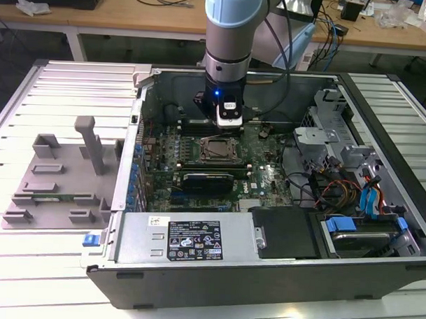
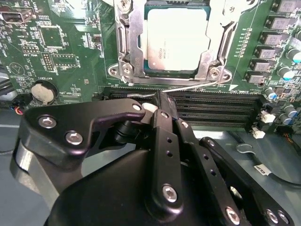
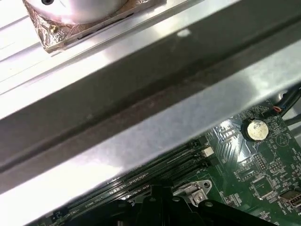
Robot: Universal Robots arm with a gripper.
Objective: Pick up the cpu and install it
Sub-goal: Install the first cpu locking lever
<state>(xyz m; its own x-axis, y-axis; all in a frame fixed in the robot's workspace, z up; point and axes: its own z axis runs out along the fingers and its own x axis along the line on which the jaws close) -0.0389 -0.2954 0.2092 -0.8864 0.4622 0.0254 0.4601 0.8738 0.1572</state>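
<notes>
The cpu (image 2: 176,40) lies flat, metal top up, in the motherboard socket (image 2: 127,42), small unreadable print along its edge; the end effector (image 2: 157,101), fingers together and empty, hovers beside the memory slots (image 2: 211,106).

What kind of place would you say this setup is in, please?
Probably a robotics lab or workshop: an open computer case lies on a slatted metal table, a robot arm reaches into it, and a cluttered wooden bench with cables stands behind.
</notes>
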